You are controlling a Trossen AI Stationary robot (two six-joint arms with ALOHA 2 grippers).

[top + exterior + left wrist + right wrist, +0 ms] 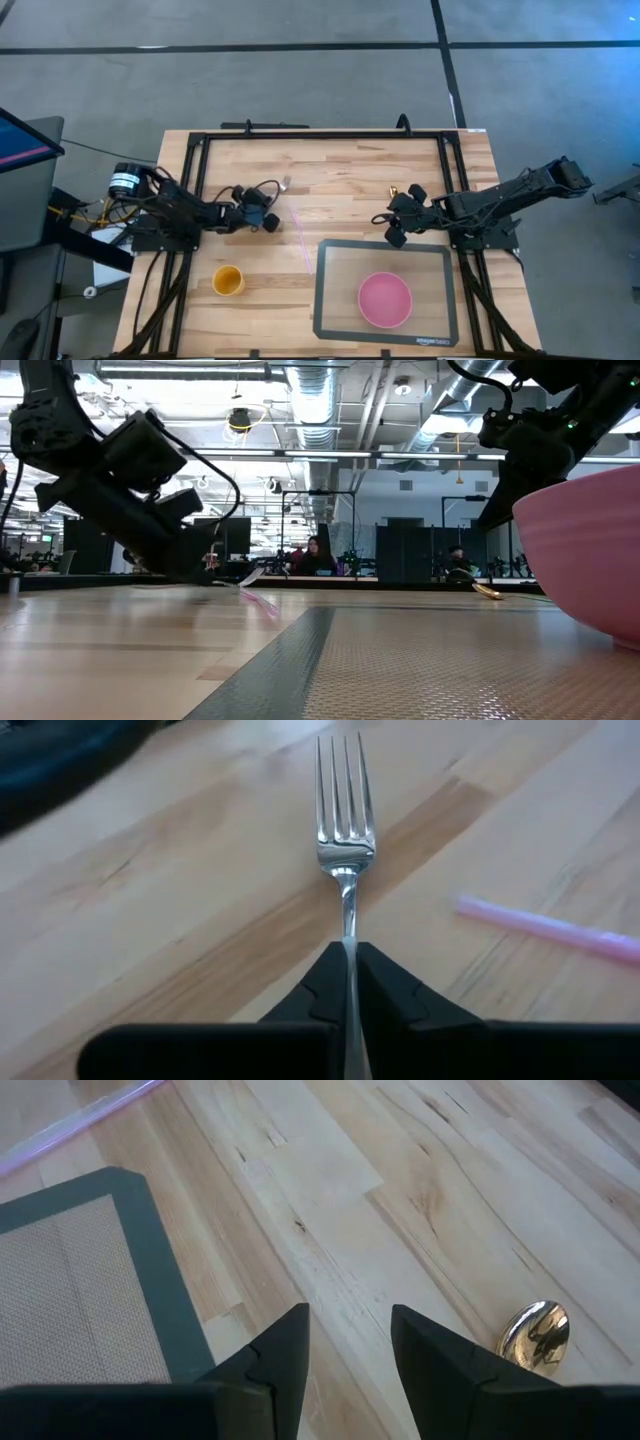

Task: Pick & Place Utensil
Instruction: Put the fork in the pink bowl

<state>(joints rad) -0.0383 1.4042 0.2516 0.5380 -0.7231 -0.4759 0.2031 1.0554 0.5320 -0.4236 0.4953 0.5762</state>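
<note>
from above, the left gripper (262, 218) sits over the left-centre of the table (340, 160), its arm stretched low from the left edge, and it has the fork (285, 184) by the handle, tines reaching toward the far side; the pink straw (303, 240) lies just to its right, the yellow cup (228, 281) nearer the front, and the pink bowl (385, 299) rests on the grey mat (335, 290). the right gripper (397, 222) waits by the mat's far corner, arm folded in from the right. down at table level, the left arm hangs at a slant, wrist tipped down, with the fork (250, 576) poking out just above the wood; whether its tines touch the table, can't tell from here; the bowl (585, 550) looms large at the right. left wrist camera now: fingers (395, 995) pinched tight on the thin handle, the fork (344, 820) running straight out ahead, dead centre, straw (545, 925) off to the side. my read: lift cleanly and keep the wrist level so the narrow handle doesn't swivel in that grip, then carry over toward the mat clear of the straw. right wrist camera: jaws parted, nothing between them, hovering over bare wood with the mat's corner (130, 1270) beside them and a small gold object (537, 1332) nearby.
</note>
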